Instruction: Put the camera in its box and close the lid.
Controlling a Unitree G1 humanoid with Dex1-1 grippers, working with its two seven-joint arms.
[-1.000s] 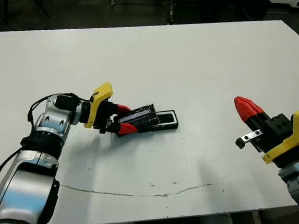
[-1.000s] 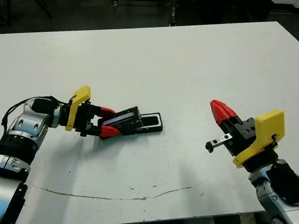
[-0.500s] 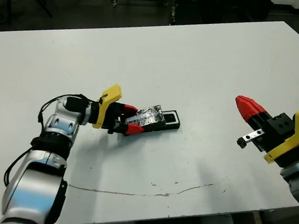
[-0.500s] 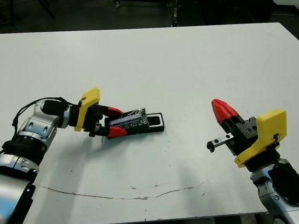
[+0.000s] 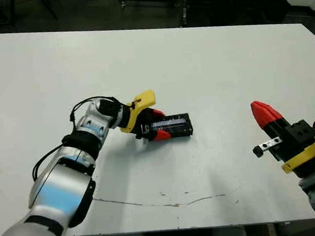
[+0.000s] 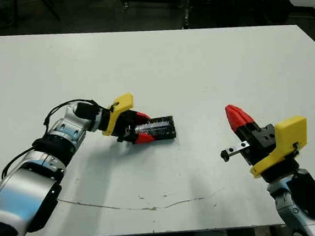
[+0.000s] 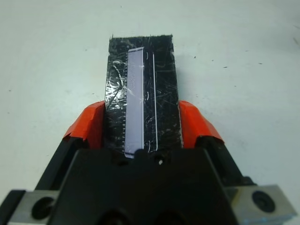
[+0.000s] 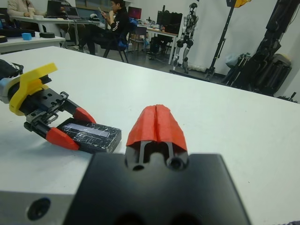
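Observation:
The lid (image 5: 176, 125), a flat black panel with a pale stripe, lies level on top of the box (image 8: 93, 144), of which only the dark side wall shows. My left gripper (image 5: 160, 125) is shut on the lid, one red finger (image 7: 91, 123) pressed against each long side. The camera is hidden. In the left wrist view the lid (image 7: 140, 70) runs straight out between the fingers. My right gripper (image 5: 262, 113) hangs shut and holds nothing, well to the right of the box and above the table (image 5: 208, 69).
A thin dark scratch (image 5: 154, 203) crosses the table near its front edge. Beyond the far edge, in the right wrist view, a person (image 8: 115, 18) sits at a desk among stands and a small humanoid robot (image 8: 188, 21).
My left gripper has moved right with the lid and brought it down from a tilt to lie flat over the box, covering the opening. The right arm has stayed put.

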